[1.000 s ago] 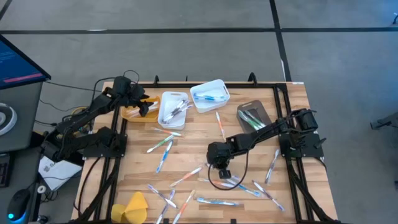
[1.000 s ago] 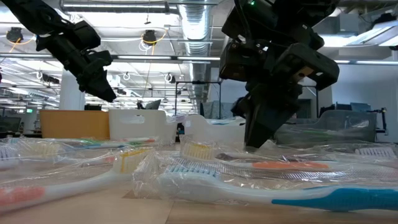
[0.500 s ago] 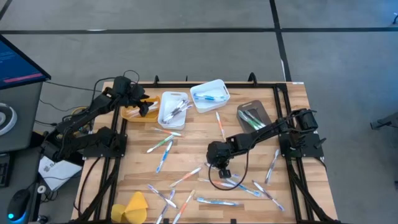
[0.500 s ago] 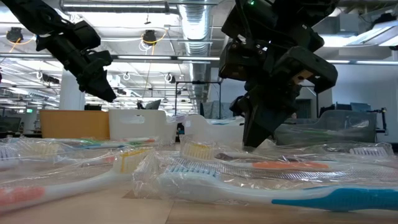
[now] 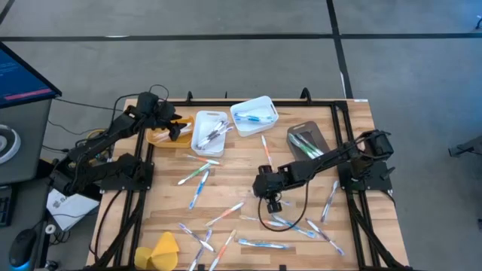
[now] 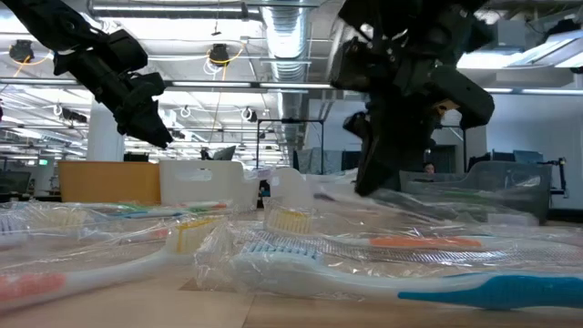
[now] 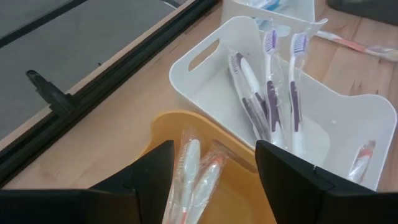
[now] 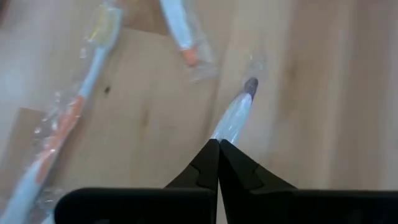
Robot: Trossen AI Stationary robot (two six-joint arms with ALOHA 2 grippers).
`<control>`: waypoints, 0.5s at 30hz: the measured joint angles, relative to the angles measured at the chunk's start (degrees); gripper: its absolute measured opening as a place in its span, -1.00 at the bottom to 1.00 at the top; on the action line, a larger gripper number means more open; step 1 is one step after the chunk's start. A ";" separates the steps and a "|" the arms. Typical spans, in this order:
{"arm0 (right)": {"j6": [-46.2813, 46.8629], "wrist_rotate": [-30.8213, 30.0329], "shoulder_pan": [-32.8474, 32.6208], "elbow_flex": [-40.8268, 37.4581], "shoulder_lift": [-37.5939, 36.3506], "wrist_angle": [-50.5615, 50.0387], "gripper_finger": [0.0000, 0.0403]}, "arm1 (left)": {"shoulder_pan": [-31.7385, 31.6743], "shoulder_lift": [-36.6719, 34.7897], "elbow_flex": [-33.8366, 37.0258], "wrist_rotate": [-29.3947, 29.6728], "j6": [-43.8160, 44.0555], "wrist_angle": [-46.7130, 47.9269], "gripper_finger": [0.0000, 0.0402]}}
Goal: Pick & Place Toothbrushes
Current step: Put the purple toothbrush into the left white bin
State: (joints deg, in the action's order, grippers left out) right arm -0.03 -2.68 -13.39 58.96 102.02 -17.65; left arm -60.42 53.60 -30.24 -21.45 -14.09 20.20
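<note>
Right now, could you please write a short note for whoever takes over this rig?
Right gripper: shut on a wrapped toothbrush, lifted just off mid-table.
Left gripper: open, holding nothing, hovering over the orange bin.
Done: some brushes already lie in the orange bin, the two white bins and the dark bin.
Left: bin the held brush, then clear the loose brushes scattered over the table.

Right claw [image 8: 218,144] pinched closed on a wrapped toothbrush [image 8: 235,116], handle sticking out past the tips. Many more wrapped toothbrushes [image 8: 68,121] lie on the bench [image 8: 311,93].
</note>
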 joint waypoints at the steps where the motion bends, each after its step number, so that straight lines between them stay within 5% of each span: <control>1: 0.00 -1.77 -0.33 0.00 -0.62 -0.37 -1.00 | 0.18 0.02 0.00 0.00 0.02 -0.28 0.09; 8: 0.00 -11.06 -1.70 0.00 -3.42 -1.71 -1.00 | 3.34 0.01 0.00 0.00 0.04 -2.32 0.09; 15: 0.00 -15.55 -1.59 0.00 -3.67 -1.26 -1.00 | 13.24 0.00 0.00 -0.04 0.03 -3.10 0.09</control>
State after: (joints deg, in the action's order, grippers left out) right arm -0.03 -18.22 -14.98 58.96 98.35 -18.91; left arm -47.18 53.60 -30.24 -21.49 -14.05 17.10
